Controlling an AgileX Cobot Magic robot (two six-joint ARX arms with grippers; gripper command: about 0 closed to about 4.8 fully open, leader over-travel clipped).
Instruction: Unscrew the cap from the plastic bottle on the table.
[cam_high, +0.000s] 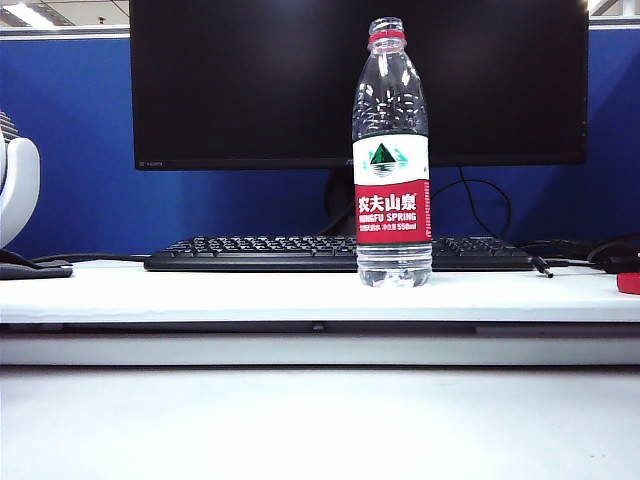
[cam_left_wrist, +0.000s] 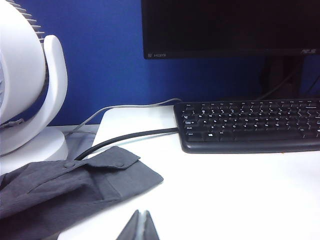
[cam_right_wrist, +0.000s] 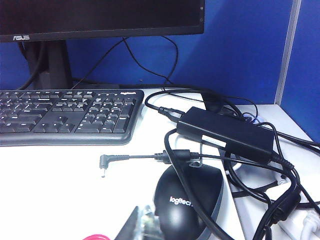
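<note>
On your far left a white fan (cam_left_wrist: 25, 85) stands at the bench (cam_high: 200, 290) end, with a grey cloth (cam_left_wrist: 70, 185) lying just beside it. The left pincer (cam_left_wrist: 139, 227) sits low over bare white surface near the cloth, its tips pressed together, holding nothing. The keyboard (cam_high: 340, 253) runs across the middle under the monitor (cam_high: 300, 80). The bottle (cam_high: 392, 160) stands upright in front of the keyboard, near the bench's front edge, neck open, with clear room on both sides. Your right pincer (cam_right_wrist: 142, 225) is closed and empty, just beside a black mouse (cam_right_wrist: 187, 202). A power brick (cam_right_wrist: 225, 132) and tangled cables (cam_right_wrist: 270, 190) crowd the right end. The cap (cam_high: 629, 283) lies at the right edge.
</note>
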